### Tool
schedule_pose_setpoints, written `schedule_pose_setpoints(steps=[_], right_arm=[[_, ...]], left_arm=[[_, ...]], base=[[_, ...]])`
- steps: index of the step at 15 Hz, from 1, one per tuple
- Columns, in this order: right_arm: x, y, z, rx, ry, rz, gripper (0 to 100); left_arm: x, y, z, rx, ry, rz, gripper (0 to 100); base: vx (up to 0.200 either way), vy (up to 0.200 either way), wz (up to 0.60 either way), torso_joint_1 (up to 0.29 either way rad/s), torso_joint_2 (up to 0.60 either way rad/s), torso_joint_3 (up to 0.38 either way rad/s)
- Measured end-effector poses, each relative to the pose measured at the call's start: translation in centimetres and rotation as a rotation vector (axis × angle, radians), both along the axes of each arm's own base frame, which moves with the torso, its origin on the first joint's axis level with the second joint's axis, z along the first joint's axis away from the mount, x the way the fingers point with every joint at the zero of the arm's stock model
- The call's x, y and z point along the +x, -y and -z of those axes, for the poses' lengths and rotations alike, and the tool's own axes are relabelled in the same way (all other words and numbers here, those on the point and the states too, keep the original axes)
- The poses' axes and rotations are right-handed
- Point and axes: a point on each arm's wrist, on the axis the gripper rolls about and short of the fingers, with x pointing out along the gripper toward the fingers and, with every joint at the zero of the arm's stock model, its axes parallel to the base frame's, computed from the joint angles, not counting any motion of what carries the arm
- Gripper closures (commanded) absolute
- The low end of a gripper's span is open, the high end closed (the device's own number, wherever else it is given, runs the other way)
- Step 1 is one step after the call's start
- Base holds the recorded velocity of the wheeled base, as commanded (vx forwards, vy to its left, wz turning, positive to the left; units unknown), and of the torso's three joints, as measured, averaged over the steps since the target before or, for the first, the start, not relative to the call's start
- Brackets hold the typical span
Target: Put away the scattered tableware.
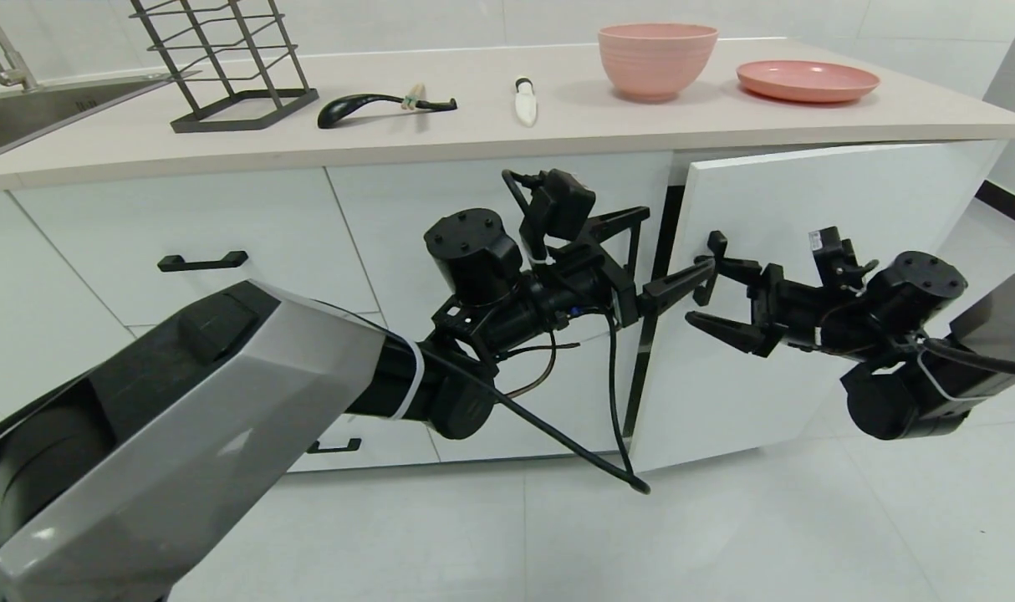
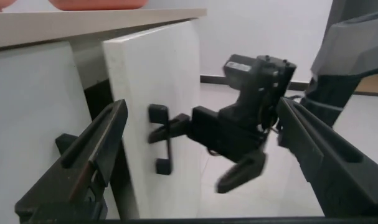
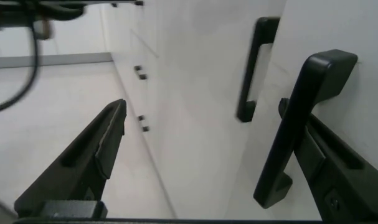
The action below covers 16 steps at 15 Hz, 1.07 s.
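**Fingers wide open on both arms down at the cabinet door, tableware all up on the surface**

Fingers of the right gripper [image 1: 700, 305], middle right of the frame, are spread well apart. One tip sits against the black door handle [image 1: 713, 266] of the ajar cabinet door [image 1: 817, 251], but it isn't clamped on it. The left gripper [image 1: 629, 259], dead centre and just beside the right one, has its fingers just as wide, and they're empty.

None of the tableware is picked up. The pink bowl [image 1: 657, 58] and pink plate [image 1: 807, 80] sit at the upper right of the surface [image 1: 558, 125]. The black spoon [image 1: 349, 107] and a small white utensil [image 1: 525, 102] are at top centre, near the wire rack [image 1: 223, 67].

My guess is the bowl and plate are light, stiff and pretty slick. I'd pinch the bowl across its rim. The plate lies flat with a low rim, so it could skid before a finger gets under it. The spoon looks thin and curved and might roll, so I'd grab it mid-handle.
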Motion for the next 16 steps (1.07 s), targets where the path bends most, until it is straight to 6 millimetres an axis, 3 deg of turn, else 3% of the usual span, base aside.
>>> schedule_pose_setpoints(steps=[5,9,16], right_arm=[[-5.8,1.4,-0.1,-0.068,-0.116,-0.131,0],[-6.7,1.5,-0.6,-0.073,-0.121,-0.142,0],[-6.7,1.5,-0.6,-0.077,-0.115,-0.151,0]], left_arm=[[-0.4,1.1,-0.1,0.002,-0.003,0.023,0],[-0.2,3.1,-1.1,-0.031,0.040,0.063,0],[-1.0,6.7,0.9,-0.019,0.026,0.156,0]], base=[[0.000,0.000,0.00,0.000,0.00,0.000],[0.000,0.000,0.00,0.000,0.00,0.000],[0.000,0.000,0.00,0.000,0.00,0.000]])
